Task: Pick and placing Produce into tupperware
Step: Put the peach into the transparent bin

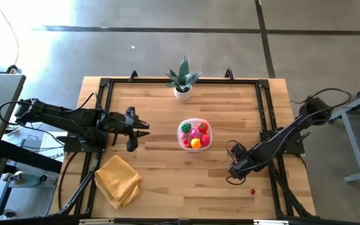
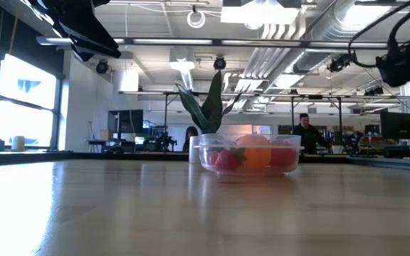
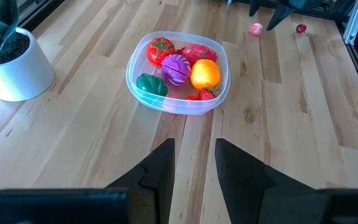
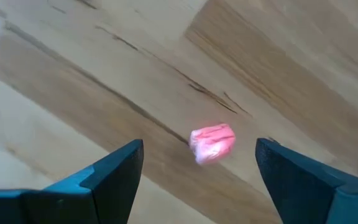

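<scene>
Tupperware (image 1: 194,134) sat mid-bench from above, filled with produce (image 1: 195,134), while the left gripper (image 1: 144,129) waited beside it, jaws slightly parted and empty. The right wrist view showed the right gripper (image 4: 199,163) with jaws wide and empty, straddling a pink piece (image 4: 212,142); lowering squarely before closing seemed wise.

**Tub and produce on the table**

You see the clear tub (image 1: 194,134) upright near the table's middle, its whitish rim rounded at the corners. Inside it lie a tomato (image 3: 160,50), a second red piece (image 3: 199,53), a magenta piece (image 3: 176,69), an orange-yellow piece (image 3: 205,74), a green piece (image 3: 151,84) and a small strawberry (image 3: 206,94). Well apart from the tub, a pink piece (image 4: 212,142) and a small red piece (image 1: 252,192) lie on the bare wood.
</scene>
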